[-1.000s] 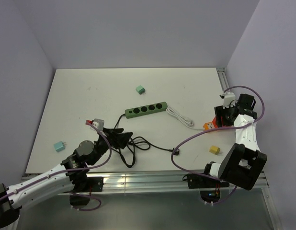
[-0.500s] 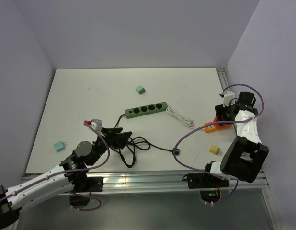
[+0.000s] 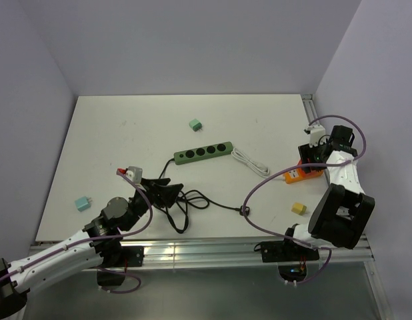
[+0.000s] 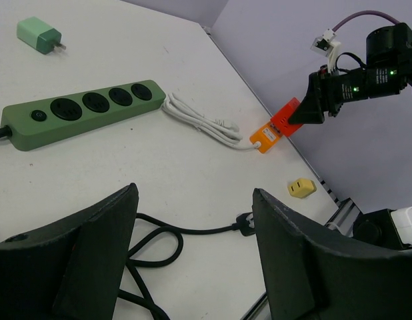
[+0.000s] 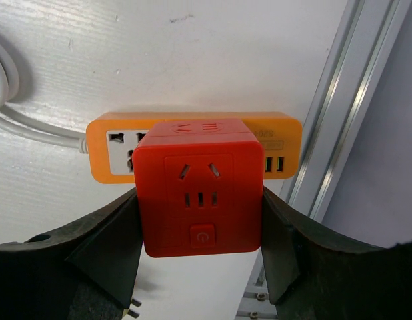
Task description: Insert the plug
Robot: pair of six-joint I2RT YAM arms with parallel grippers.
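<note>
My right gripper (image 5: 199,200) is shut on a red cube adapter (image 5: 199,187), its socket face and power button toward the camera. The cube is right over the middle of an orange power strip (image 5: 109,150) lying by the table's right rail. I cannot tell whether the two touch. In the top view my right gripper (image 3: 313,160) is at the strip (image 3: 293,175). In the left wrist view the red cube (image 4: 286,119) tilts up from the orange strip (image 4: 267,137). My left gripper (image 4: 195,193) is open and empty above a black cable (image 4: 153,240).
A green power strip (image 3: 203,152) lies mid-table, its black cable (image 3: 186,200) ending in a plug (image 3: 244,211). A white cable (image 3: 249,162) runs from the orange strip. A yellow adapter (image 3: 299,209), a green adapter (image 3: 195,125) and a teal adapter (image 3: 82,203) lie loose.
My right wrist has shifted a little back with the red cube, settling over the orange strip. The left arm has not moved.
</note>
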